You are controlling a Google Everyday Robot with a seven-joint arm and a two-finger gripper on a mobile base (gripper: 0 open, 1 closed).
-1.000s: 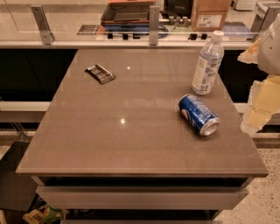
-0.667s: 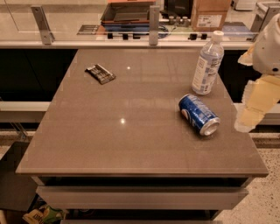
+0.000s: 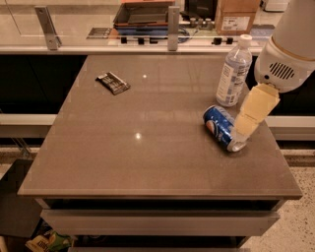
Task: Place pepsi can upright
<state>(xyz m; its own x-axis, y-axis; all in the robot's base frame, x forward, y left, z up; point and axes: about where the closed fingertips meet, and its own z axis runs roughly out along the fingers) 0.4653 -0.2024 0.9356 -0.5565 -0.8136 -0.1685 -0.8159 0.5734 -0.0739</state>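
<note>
The pepsi can point(image 3: 220, 126) is blue with a round Pepsi logo and lies on its side on the right part of the grey table point(image 3: 147, 152), its silver end toward the front right. My gripper point(image 3: 244, 129) comes down from the upper right on a white arm point(image 3: 288, 54). Its pale yellow tip is at the can's right side, over its silver end. I cannot tell whether it touches the can.
A clear water bottle point(image 3: 233, 70) with a white cap stands upright just behind the can. A dark flat packet point(image 3: 113, 82) lies at the back left. A railing, a tray point(image 3: 142, 15) and a cardboard box point(image 3: 236, 15) are behind the table.
My gripper has moved left and down from beyond the table's right edge to the can's right side. The can has shifted slightly; the bottle has not moved.
</note>
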